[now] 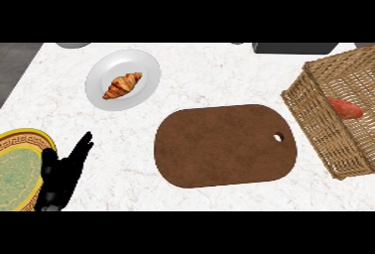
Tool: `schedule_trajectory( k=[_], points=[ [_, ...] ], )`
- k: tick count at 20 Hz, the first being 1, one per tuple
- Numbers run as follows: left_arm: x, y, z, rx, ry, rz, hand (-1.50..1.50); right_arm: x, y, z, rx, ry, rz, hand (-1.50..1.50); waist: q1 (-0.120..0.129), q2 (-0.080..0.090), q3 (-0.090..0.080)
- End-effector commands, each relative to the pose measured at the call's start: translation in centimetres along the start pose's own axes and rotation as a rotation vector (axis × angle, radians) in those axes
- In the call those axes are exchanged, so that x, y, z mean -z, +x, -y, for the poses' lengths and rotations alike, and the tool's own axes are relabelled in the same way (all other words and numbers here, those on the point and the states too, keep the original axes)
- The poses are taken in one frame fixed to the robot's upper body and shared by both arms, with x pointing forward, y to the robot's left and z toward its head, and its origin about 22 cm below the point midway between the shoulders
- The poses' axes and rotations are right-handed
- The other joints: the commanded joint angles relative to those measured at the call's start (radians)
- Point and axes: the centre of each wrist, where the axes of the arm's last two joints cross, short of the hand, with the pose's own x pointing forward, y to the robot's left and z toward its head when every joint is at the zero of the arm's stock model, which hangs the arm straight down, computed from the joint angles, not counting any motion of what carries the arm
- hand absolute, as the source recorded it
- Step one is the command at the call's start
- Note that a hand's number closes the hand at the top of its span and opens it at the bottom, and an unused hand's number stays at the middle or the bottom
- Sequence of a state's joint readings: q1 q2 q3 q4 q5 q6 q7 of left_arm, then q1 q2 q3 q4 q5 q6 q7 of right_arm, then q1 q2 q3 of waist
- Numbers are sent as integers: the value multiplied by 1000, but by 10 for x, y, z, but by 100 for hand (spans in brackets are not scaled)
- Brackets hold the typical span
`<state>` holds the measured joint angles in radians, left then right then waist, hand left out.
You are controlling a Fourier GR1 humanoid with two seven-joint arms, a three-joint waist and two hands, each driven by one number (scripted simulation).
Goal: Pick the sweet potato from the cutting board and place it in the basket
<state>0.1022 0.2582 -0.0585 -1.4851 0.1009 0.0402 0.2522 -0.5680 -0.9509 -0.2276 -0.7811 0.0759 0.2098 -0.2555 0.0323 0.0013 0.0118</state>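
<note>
Counter item list: sweet potato (345, 108) lying inside the wicker basket (316, 120), at the right edge.

Brown cutting board (223, 146), centre, just left of the basket. White plate (141, 61) with croissant (122, 85), upper left. Gold-rimmed green plate (16, 173), lower left. Left hand (61, 171), beside that plate, fingers straight and close together, holding nothing.

One head view looks steeply down at the counter (219, 74).
</note>
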Motion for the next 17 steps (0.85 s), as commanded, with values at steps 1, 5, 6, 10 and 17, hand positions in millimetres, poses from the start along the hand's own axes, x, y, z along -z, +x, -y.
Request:
schedule_trajectory(
  k=[1, 5, 6, 10, 17],
  points=[
    [-8, -24, 2, -17, -20, -116, 0, -2, -22, -7, -14, -16, 18, -150, -1, 8, -10],
    [6, -20, 10, -8, 6, -113, 0, 9, -10, 17, 111, -76, 31, -150, -8, 8, -11],
    [7, -20, 18, -26, 8, -108, 0, 6, -11, 24, 106, -87, 32, -150, -13, 7, -11],
    [6, -20, 1, -27, 1, -112, 0, -11, -25, 58, 214, -139, -33, -150, -16, 7, -10],
    [0, -22, 9, -29, -8, -101, 0, -47, -43, 106, 220, -221, -119, -150, 1, 15, -7]
  ],
)
